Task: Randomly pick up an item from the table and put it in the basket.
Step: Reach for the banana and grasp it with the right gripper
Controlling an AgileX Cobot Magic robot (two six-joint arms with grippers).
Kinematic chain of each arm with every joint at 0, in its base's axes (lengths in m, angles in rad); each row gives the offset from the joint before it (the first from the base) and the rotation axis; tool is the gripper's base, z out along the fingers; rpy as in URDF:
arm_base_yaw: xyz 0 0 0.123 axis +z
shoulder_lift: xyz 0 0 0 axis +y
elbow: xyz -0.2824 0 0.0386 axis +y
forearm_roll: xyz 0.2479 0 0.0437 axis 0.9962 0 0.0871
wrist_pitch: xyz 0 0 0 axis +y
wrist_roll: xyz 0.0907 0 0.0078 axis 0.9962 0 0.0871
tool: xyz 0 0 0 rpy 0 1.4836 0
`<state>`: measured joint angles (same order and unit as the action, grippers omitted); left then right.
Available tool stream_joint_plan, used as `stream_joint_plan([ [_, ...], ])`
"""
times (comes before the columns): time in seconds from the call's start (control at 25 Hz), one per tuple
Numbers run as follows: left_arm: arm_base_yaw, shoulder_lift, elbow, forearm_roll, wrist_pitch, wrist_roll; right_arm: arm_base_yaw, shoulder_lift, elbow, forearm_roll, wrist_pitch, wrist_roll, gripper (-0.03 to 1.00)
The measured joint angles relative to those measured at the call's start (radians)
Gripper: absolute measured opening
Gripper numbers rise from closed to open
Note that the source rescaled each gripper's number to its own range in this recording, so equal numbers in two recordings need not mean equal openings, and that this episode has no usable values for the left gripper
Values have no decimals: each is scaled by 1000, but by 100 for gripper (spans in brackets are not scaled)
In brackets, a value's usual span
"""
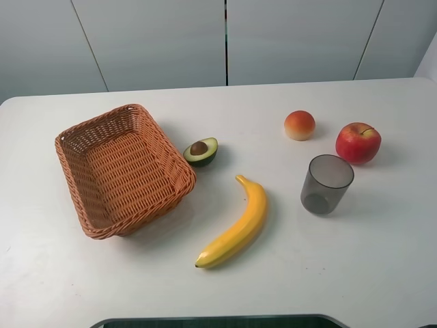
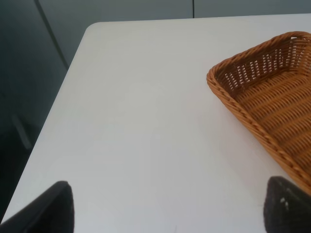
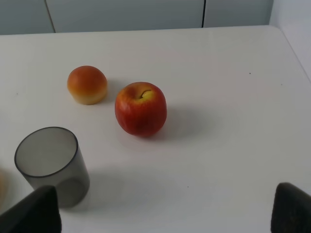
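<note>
A long curved yellow banana (image 1: 237, 227) lies on the white table (image 1: 355, 273) near the middle front, right of the wicker basket (image 1: 119, 171). The basket holds nothing and also shows in the left wrist view (image 2: 272, 97). My left gripper (image 2: 167, 216) is open and empty; only its dark fingertips (image 2: 51, 208) show, above bare table beside the basket's near corner. My right gripper (image 3: 165, 216) is open and empty, its fingertips (image 3: 36, 211) well above the table. Neither gripper shows in the exterior high view, and only a sliver of the banana shows at the left edge of the right wrist view.
A halved avocado (image 1: 201, 151) lies just right of the basket. A grey translucent cup (image 1: 326, 184) (image 3: 52, 162) stands upright at the right, with a red apple (image 1: 358, 142) (image 3: 141, 108) and an orange bun-like fruit (image 1: 299, 125) (image 3: 87, 84) behind it.
</note>
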<state>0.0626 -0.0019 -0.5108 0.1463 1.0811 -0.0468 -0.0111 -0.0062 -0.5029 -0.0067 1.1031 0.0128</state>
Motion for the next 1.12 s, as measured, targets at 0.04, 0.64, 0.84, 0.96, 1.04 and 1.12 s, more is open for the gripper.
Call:
stream_joint_plan([
  [0.04,0,0,0,0,0,0,0,0,0,0,0,0,88],
  [0.64,0,0,0,0,0,0,0,248,-76,158,36,0,88],
  [0.84,0,0,0,0,0,0,2,494,-186,176,52,10,88],
  [0.96,0,0,0,0,0,2,43,605,-245,178,52,56,88],
  [1.04,0,0,0,0,0,4,109,660,-260,178,45,68,88],
  [1.12,0,0,0,0,0,4,192,702,-259,174,15,97,88],
])
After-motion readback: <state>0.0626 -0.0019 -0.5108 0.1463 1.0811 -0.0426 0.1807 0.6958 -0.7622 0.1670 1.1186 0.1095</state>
